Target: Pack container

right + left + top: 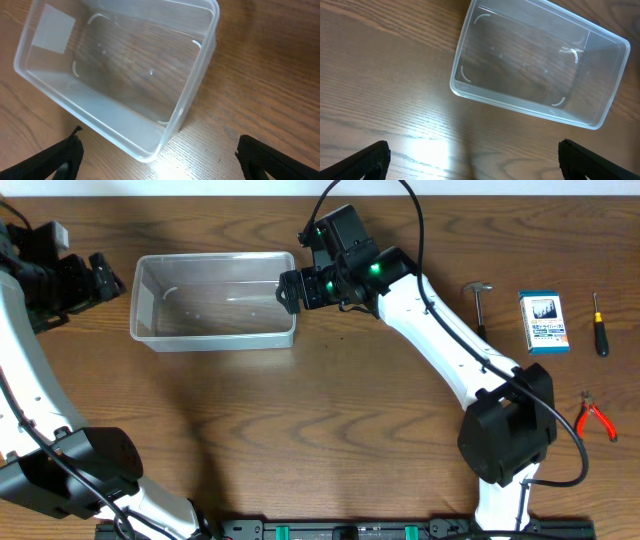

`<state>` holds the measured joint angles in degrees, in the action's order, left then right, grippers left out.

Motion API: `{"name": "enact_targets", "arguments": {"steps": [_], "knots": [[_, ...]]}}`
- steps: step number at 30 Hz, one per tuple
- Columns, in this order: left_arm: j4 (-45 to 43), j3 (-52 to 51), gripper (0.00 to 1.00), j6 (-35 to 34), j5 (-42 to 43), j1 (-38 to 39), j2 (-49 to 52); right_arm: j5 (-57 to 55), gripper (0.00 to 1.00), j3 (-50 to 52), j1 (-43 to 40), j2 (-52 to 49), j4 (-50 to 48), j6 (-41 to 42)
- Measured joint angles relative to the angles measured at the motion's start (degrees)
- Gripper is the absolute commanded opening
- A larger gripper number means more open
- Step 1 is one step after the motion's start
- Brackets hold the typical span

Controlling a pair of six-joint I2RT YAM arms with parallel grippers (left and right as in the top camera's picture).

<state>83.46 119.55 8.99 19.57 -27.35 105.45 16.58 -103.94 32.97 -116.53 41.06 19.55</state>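
Note:
The container [146,308] is a clear, empty plastic tub at the back left of the table. It also shows in the left wrist view [600,90] and in the right wrist view [197,75]. My right gripper [290,290] is open and empty, hovering at the container's right end; its fingertips [157,160] are above the tub's end wall. My left gripper [105,277] is open and empty, just left of the container; its fingertips [472,160] hang over bare table short of the tub.
At the right of the table lie a small hammer [480,298], a blue-and-white box [544,321], a screwdriver with a black handle [599,325] and red-handled pliers [596,417]. The table's back edge [200,197] runs close behind the container.

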Motion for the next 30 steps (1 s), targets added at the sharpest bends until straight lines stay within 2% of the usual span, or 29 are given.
{"name": "enact_targets", "arguments": {"steps": [16, 30], "knots": [[-0.1, -0.2, 0.98, 0.0, 1.5, 0.0, 0.5, -4.1, 0.99, 0.0, 0.0, -2.3, 2.0, 3.3], [-3.2, -6.0, 0.98, 0.5, 1.5, 1.7, 1.2, -4.7, 0.99, 0.0, 0.0, -2.8, 2.0, 5.0]]}}
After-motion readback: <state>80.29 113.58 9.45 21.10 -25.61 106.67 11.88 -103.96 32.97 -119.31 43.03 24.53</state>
